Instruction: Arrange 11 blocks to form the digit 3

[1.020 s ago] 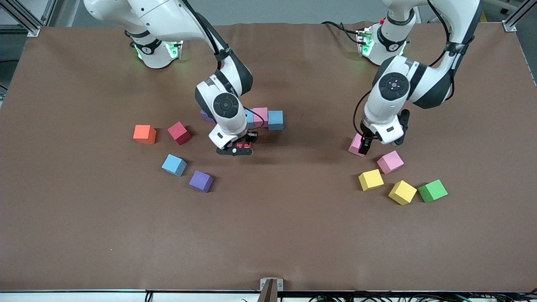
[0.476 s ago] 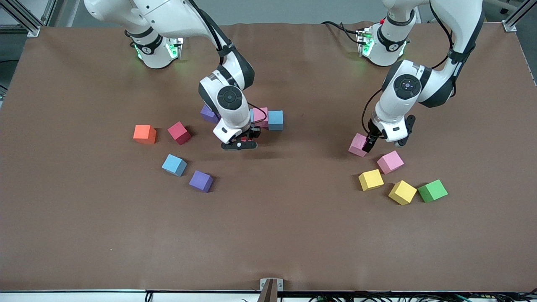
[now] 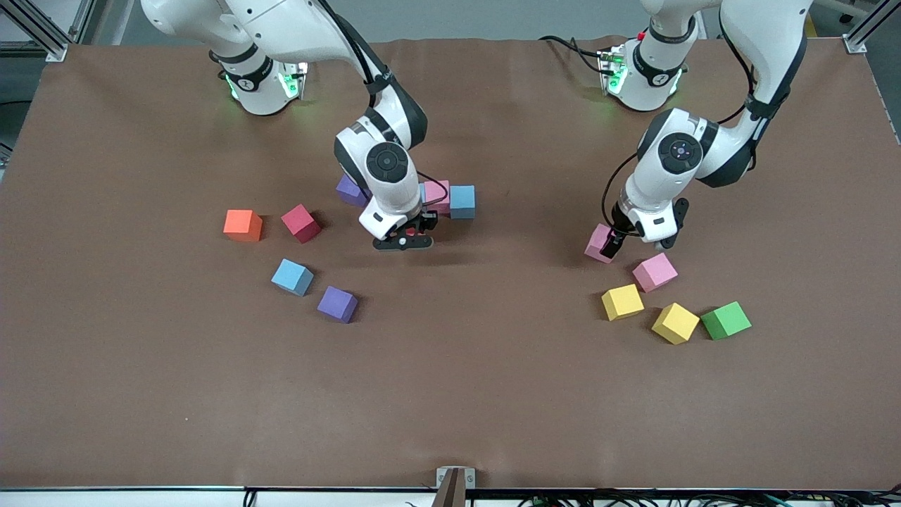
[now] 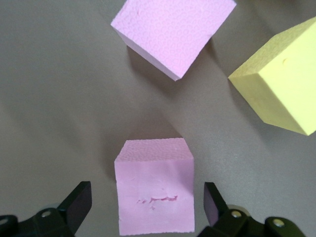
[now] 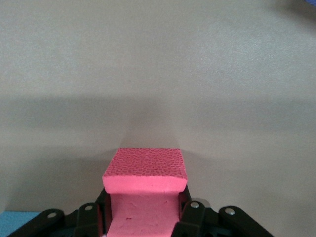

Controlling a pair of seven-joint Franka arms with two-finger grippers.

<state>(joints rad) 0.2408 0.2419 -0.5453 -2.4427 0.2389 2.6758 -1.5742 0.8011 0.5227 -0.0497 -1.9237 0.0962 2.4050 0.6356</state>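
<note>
My right gripper (image 3: 402,242) is shut on a bright red block (image 5: 145,170), low over the mat beside a row of blocks: purple (image 3: 346,190), pink (image 3: 438,195) and light blue (image 3: 462,201), with another blue one mostly hidden by the arm. My left gripper (image 3: 637,243) is open over a pink block (image 4: 154,187), which lies between the fingers (image 4: 79,202) without touching them. A second pink block (image 3: 654,272) and two yellow ones (image 3: 622,301) (image 3: 675,322) lie close by. A dark red (image 3: 301,223), a blue (image 3: 293,277) and a purple block (image 3: 337,304) lie toward the right arm's end.
An orange cube (image 3: 243,225) sits beside the dark red block. A green cube (image 3: 726,320) touches the yellow block nearest the camera. Bare brown mat (image 3: 450,394) fills the table's near half.
My right gripper has carried the red block closer to the row. The left gripper has shifted and settled lower over the pink block, still open.
</note>
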